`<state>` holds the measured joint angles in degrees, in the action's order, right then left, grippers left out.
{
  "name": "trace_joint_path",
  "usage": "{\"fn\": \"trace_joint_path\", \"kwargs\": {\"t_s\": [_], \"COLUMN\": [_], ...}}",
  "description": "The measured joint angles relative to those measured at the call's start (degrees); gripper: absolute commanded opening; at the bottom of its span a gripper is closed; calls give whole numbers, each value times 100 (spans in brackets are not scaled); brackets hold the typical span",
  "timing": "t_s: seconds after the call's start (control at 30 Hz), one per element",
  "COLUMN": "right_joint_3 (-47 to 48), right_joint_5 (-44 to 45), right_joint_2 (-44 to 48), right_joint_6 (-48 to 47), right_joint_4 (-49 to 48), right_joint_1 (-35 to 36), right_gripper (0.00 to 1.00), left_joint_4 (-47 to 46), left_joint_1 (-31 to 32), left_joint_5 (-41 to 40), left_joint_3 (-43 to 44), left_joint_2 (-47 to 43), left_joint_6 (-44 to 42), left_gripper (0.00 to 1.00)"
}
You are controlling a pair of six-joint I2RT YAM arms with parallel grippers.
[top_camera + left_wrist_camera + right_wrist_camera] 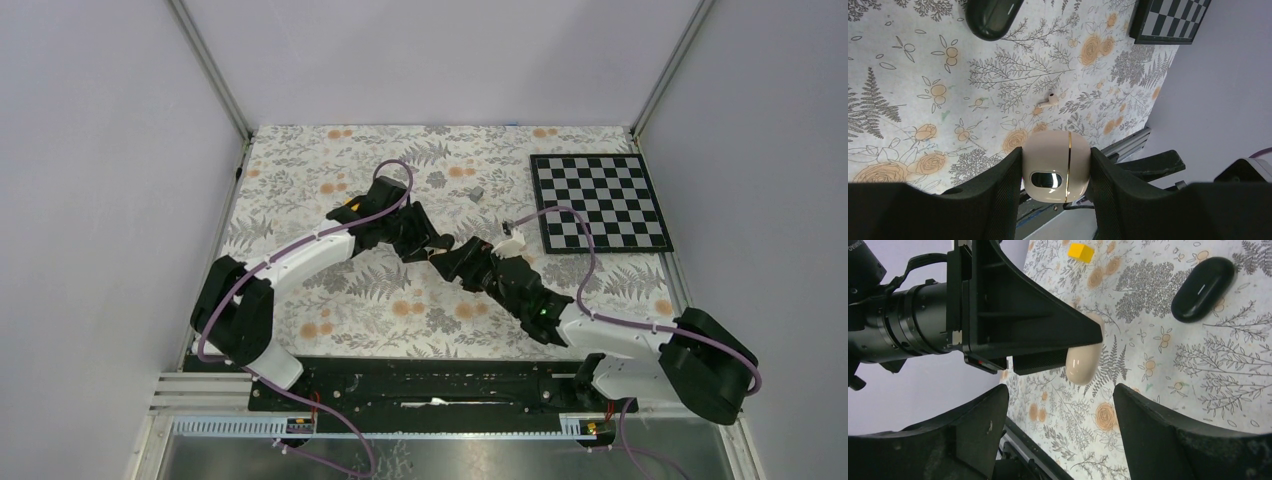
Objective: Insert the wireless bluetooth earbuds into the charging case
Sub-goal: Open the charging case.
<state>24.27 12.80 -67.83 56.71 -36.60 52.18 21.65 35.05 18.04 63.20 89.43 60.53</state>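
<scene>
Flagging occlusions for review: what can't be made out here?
Case: top view, hidden under the arms; right wrist, mostly covered by the left tool.
Second earbud: in no view; only one earbud shows, left wrist.
That earbud: top view, too small to find.
Pod: left wrist, cut by the top edge.

We see a beige case (1048, 160) of smooth glossy plastic with a thin shiny gold band, the left gripper (1056, 172) in matt black finely ribbed plastic, a glossy black oval pod (993, 17), a smooth beige plastic earbud (1048, 100), a matt printed table cover (908, 75)
</scene>
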Motion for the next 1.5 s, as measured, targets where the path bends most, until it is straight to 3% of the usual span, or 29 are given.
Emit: {"fn": "trace_joint_path", "kwargs": {"t_s": [0.7, 0.77, 0.97, 1.13, 1.33, 1.5], "right_joint_3": [754, 791, 793, 756, 404, -295], "right_joint_5": [428, 433, 514, 540, 205, -831], "right_joint_2": [-935, -994, -1008, -911, -275, 697], "right_joint_6": [-291, -267, -192, -181, -216, -173], "right_joint_4": [122, 136, 138, 162, 107, -254], "right_joint_1": [4, 4, 4, 7, -105, -866], "right_gripper": [47, 40, 1, 0, 0, 0], "left_joint_4": [-201, -201, -186, -219, -57, -280], "left_joint_1": [-9, -7, -2, 0, -66, -745], "left_joint_5": [68, 68, 17, 42, 199, 520], "left_joint_3": [-111, -111, -140, -149, -127, -391], "left_joint_2": [-175, -214, -310, -330, -566, -1388], "left_joint_6": [138, 140, 142, 146, -15, -459], "left_gripper": [30, 30, 38, 67, 70, 79]}}
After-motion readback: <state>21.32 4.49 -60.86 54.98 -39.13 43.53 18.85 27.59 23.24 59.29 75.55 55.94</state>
